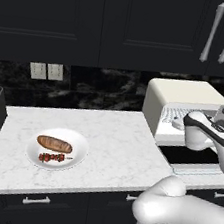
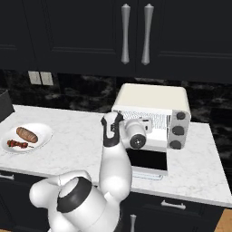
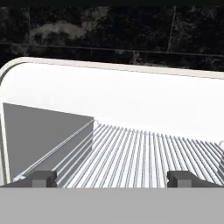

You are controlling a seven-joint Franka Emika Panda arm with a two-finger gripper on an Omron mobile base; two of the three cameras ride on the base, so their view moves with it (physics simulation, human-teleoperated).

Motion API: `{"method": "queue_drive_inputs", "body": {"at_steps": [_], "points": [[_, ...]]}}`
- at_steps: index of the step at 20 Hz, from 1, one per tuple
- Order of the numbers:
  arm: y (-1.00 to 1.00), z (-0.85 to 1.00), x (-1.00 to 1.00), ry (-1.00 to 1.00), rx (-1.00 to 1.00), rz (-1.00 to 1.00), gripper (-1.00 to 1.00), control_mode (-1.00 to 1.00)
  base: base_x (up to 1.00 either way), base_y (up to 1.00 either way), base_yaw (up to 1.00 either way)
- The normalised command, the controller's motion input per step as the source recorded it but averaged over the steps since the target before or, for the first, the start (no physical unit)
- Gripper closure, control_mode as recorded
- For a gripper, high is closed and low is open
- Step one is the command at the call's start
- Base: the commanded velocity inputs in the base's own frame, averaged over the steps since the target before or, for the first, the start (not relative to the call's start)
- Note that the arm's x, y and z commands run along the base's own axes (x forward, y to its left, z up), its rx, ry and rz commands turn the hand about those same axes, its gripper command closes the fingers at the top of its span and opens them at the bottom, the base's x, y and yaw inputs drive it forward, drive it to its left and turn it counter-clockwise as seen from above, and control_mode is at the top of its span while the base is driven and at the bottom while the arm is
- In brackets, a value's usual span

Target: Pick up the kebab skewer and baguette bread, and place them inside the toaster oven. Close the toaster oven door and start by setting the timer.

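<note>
Left base view: the baguette bread [image 1: 54,144] and kebab skewer [image 1: 52,157] lie side by side on a white plate [image 1: 79,145] on the tabletop [image 1: 116,135], well apart from the toaster oven [image 1: 179,96], whose door [image 1: 191,158] hangs open. The hand [image 3: 111,178], fingers spread apart and empty, faces its wire rack [image 3: 144,153].

- We see a white marble counter [image 1: 111,134] running across the kitchen.
- Above it hang dark upper cabinets [image 1: 96,21] with long silver handles [image 2: 126,34].
- Behind, we note a black veined stone backsplash [image 1: 102,90] with two pale wall outlets [image 1: 46,71].
- Below are dark drawers with silver pulls [image 1: 36,200].
- We glimpse wood floor [image 2: 223,225] at one corner.
</note>
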Motion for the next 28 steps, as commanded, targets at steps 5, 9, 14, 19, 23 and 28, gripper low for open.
{"method": "queue_drive_inputs", "body": {"at_steps": [5, 9, 14, 19, 23, 28], "points": [[-0.09, -0.15, 0.09, 0.0, 0.01, 0.0, -1.0, -1.0, 0.0, 0.0, 0.0], [-0.04, -0.16, 0.07, 0.0, 0.01, 0.0, -1.0, -1.0, 0.0, 0.0, 0.0], [-0.04, -0.01, 0.17, 0.0, 0.02, 0.0, -1.0, -1.0, 0.0, 0.0, 0.0], [-0.09, -0.02, 0.08, 0.0, 0.03, 0.0, -1.0, -1.0, 0.0, 0.0, 0.0], [-0.02, 0.0, 0.25, 0.0, 0.04, 0.0, -1.0, -1.0, 0.0, 0.0, 0.0], [-0.02, -0.09, 0.26, 0.0, 0.03, 0.0, -1.0, -1.0, 0.0, 0.0, 0.0]]}}
